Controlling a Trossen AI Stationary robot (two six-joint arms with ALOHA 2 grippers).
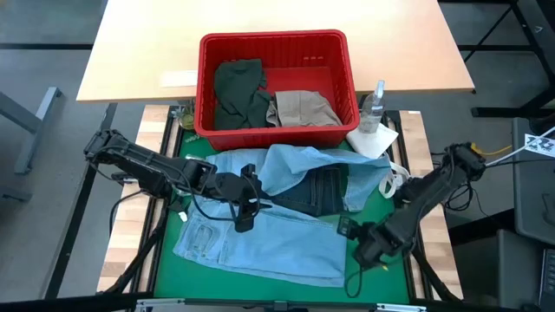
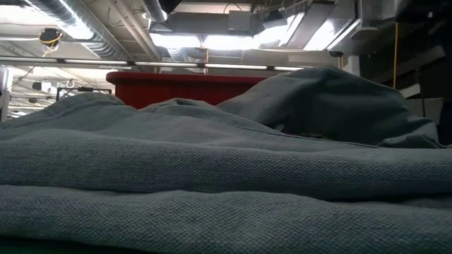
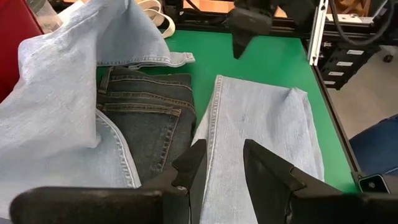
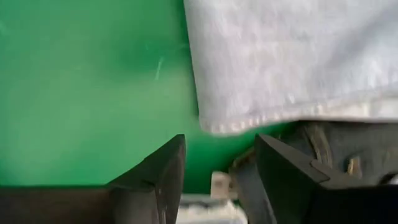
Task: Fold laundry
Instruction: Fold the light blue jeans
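**A:** Laundry is split between two places. Light blue denim point(image 1: 260, 238) lies spread over the green mat point(image 1: 165, 251), with dark navy jeans point(image 1: 316, 192) lying partly under it near the middle. A dark olive green piece point(image 1: 236, 91) and a beige khaki piece point(image 1: 302, 107) sit in the red basket point(image 1: 277, 45).

**B:** And the claws?

**A:** The left gripper point(image 3: 222, 163) hangs over the pale denim leg, fingers a narrow gap apart, holding nothing. The right gripper point(image 4: 219, 163) sits low at the mat's near right corner, fingers spread wide and empty, beside the hem.

**B:** How will it handle?

**A:** Denim looks heavy and limp, likely to sag and drag. I'd pinch a stitched seam or hem; those thick edges should hold best.
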